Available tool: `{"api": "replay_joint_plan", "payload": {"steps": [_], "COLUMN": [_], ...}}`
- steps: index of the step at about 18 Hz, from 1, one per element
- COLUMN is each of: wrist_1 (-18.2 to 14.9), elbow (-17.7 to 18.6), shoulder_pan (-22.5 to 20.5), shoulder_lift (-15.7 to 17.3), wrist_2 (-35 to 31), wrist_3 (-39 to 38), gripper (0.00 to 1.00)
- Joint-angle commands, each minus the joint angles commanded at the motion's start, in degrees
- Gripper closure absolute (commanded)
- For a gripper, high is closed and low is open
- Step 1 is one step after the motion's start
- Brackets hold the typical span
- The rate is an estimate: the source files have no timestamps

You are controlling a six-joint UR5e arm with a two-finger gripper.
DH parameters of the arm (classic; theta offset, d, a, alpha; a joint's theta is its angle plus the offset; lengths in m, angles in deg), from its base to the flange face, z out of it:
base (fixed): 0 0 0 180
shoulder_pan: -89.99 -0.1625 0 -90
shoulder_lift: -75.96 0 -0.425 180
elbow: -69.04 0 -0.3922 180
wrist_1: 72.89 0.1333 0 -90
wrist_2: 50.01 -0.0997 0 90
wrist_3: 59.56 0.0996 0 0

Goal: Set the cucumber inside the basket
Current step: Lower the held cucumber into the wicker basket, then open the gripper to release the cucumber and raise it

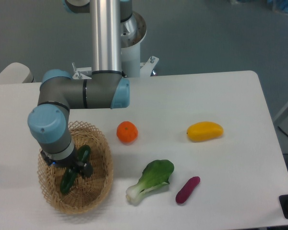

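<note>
The dark green cucumber (67,182) lies inside the tan wicker basket (98,189) at the table's front left, its upper end (84,152) showing past the wrist. My gripper (78,168) hangs over the basket's middle, right at the cucumber, with its black fingers open above it. The arm's wrist hides most of the fingers, but they are open and not holding the cucumber.
An orange (127,132) sits just right of the basket. A leafy bok choy (151,179) and a small purple eggplant (187,190) lie at the front middle. A yellow mango (205,131) lies to the right.
</note>
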Motion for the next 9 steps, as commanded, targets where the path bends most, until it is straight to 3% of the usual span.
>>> {"api": "replay_joint_plan", "payload": {"steps": [4, 9], "wrist_1": [-1.1, -3.5], "elbow": [0.8, 0.6], "shoulder_pan": [-6.5, -15.9], "shoulder_lift": [4.9, 7.7], "wrist_2": [-3.4, -3.1], "wrist_3": [12.4, 25.2], "gripper": [0.0, 0.0]}}
